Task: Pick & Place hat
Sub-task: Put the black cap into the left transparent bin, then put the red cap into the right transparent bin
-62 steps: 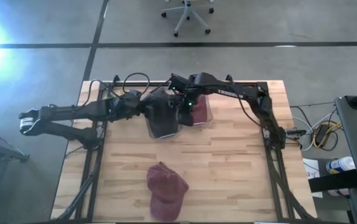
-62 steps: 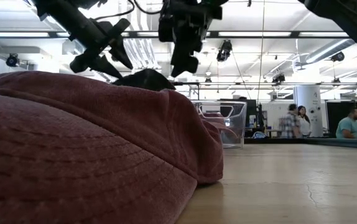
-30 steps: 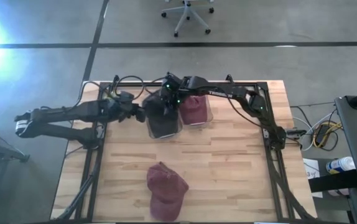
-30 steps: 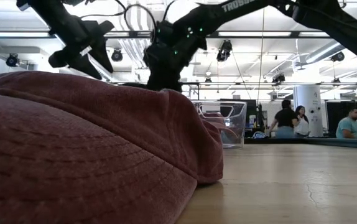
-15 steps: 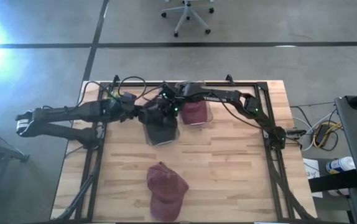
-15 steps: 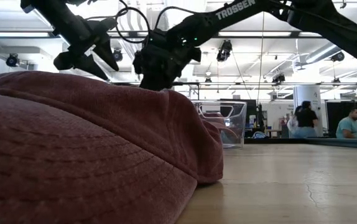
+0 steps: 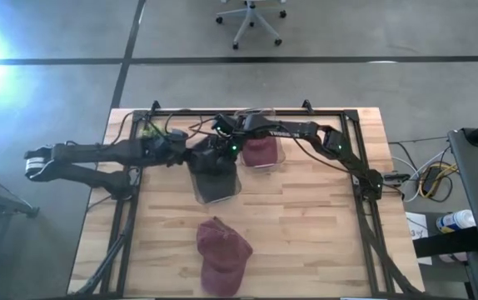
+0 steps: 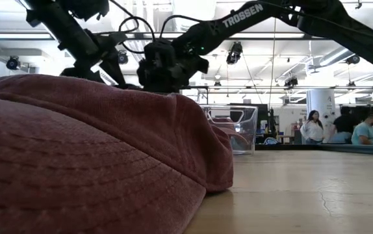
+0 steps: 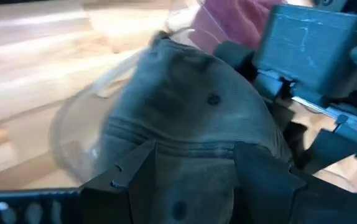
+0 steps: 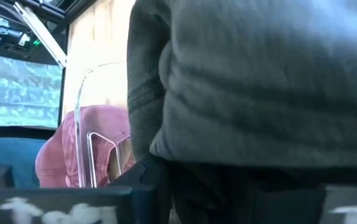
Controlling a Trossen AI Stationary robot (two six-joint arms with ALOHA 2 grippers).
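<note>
The right gripper (image 7: 215, 148) is pinching the dark hat (image 7: 214, 171) at its far edge inside the clear bin (image 7: 237, 187); the left gripper (image 7: 191, 153), half open, is coming down toward the same hat.

We see two dark, slender arms, the right arm (image 7: 306, 132) lettered TROSSEN in white with a small green light near its wrist, the left arm (image 7: 97, 152) white-tipped at its outer end and trailing black cables.
</note>
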